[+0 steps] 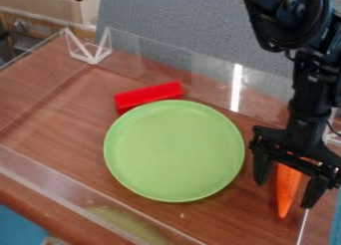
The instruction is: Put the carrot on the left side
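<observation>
A round green plate [173,151] lies flat on the wooden desk [60,95], near the middle of its surface. Just behind the plate's far left rim lies a red rectangular block [147,95], close to the rim, its long side running slantwise. Well behind the plate to the left, a small clear triangular stand [91,47] sits at the desk's far corner. Low clear walls [40,174] edge the desk around the plate

I see a reddish-brown wooden tabletop [54,100] ringed by clear acrylic walls [200,68], a grey fabric panel [160,20] behind, cardboard boxes [54,5] top left.
</observation>
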Available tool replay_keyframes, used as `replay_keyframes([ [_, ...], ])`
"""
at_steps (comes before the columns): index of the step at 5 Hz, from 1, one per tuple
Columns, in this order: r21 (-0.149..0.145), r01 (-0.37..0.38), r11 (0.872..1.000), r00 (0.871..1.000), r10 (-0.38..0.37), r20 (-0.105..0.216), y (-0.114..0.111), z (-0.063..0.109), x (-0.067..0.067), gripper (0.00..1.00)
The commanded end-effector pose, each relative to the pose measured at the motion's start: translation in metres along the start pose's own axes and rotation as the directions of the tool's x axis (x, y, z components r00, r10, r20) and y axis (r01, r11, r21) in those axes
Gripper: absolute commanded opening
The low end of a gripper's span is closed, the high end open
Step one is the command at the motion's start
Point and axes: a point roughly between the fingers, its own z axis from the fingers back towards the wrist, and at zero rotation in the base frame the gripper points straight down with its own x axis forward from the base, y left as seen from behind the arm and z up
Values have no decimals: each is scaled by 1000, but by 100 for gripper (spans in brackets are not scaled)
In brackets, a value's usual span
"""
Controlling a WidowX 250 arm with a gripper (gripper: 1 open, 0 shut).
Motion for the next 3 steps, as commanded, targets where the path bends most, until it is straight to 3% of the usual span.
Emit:
replay_keyframes([
  [1,-20,24,1000,998,-23,56,5,18,17,100],
  [3,-38,2,999,998,0,58,9,5,15,100],
])
